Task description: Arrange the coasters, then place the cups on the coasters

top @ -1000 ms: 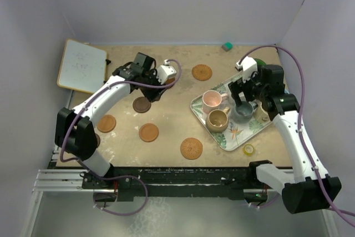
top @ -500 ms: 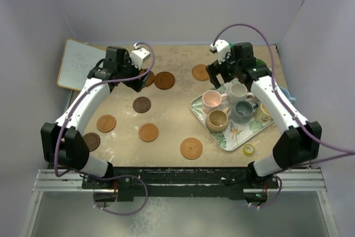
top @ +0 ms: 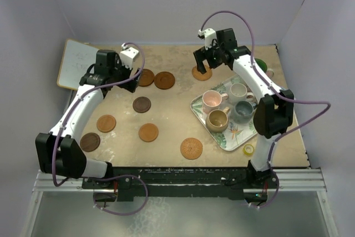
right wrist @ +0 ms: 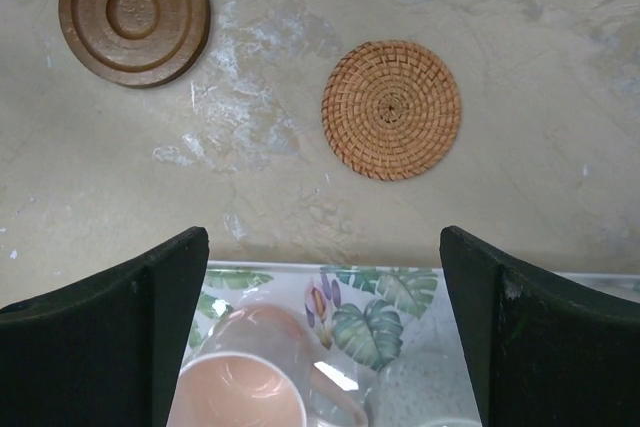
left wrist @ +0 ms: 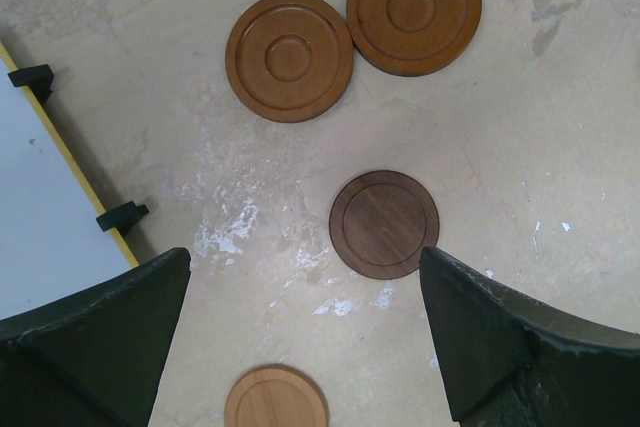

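Eight flat round coasters are spread over the worktop (top: 177, 95). Toward the far left, the first ringed coaster (top: 145, 77) and the second ringed coaster (top: 164, 80) sit edge to edge, both mid-brown with raised circles. Nearer lies a dark coaster (top: 141, 104), smooth with a thin groove inside its rim. A tan coaster (top: 106, 123) and an orange coaster (top: 148, 132) are plain. Another dark brown coaster (top: 90, 141) lies close to the left arm. A woven coaster (top: 191, 148) sits near the front edge, and a far woven coaster (top: 202, 74), basket-patterned, lies just beyond the tray (top: 230, 132).

On the leaf-printed tray stand the pink cup (top: 211, 101), the tan cup (top: 217, 120), the pale grey cup (top: 239, 90) and the slate cup (top: 244, 109). All four are upright, and none is on a coaster.

The left tool (left wrist: 305, 251) is released, its jaws spread wide with nothing between them. It hangs above the worktop to the left of the ringed pair. The right tool (right wrist: 325, 232) is also spread wide and empty, and hangs over the tray's far edge with the far woven coaster just ahead of it.

Half a second ago the left tool was over the first ringed coaster with narrower jaws; it has since let go and drawn back to the left. A second ago the right tool was higher up over the tray by the pale grey cup; it has since swung across toward the far woven coaster. The pink and tan cups stand where they were
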`<state>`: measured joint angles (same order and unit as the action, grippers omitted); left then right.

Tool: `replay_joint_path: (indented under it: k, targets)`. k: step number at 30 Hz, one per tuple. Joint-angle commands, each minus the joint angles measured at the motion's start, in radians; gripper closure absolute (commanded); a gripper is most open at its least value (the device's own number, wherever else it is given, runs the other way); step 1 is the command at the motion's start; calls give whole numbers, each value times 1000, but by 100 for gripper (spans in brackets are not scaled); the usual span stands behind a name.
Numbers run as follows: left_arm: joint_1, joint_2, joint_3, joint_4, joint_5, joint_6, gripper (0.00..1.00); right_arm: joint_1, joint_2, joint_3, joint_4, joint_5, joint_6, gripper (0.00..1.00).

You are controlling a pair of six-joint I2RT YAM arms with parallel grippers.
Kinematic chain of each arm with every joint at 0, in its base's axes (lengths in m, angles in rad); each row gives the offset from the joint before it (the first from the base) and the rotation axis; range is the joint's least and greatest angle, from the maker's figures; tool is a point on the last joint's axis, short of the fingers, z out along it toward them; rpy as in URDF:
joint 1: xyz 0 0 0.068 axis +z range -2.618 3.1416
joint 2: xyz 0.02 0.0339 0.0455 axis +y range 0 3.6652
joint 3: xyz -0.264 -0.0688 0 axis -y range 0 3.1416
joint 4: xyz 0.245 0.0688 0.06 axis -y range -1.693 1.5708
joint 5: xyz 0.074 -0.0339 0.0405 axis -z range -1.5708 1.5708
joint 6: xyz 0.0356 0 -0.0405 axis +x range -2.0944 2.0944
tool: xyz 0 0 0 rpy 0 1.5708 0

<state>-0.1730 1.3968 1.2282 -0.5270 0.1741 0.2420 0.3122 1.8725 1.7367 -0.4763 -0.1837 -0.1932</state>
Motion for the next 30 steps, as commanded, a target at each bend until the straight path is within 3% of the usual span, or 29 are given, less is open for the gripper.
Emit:
replay_joint_path:
  k: [1, 11, 30]
  targets:
    - [16, -58, -13, 65, -15, -35, 6, 2, 78, 114, -46, -34, 73, 0]
    - [18, -104, -37, 83, -2, -56, 6, 2, 259, 289, -120, -34, 178, 0]
    - [18, -160, -114, 160, 16, -66, 8, 2, 568, 540, -175, -72, 212, 1]
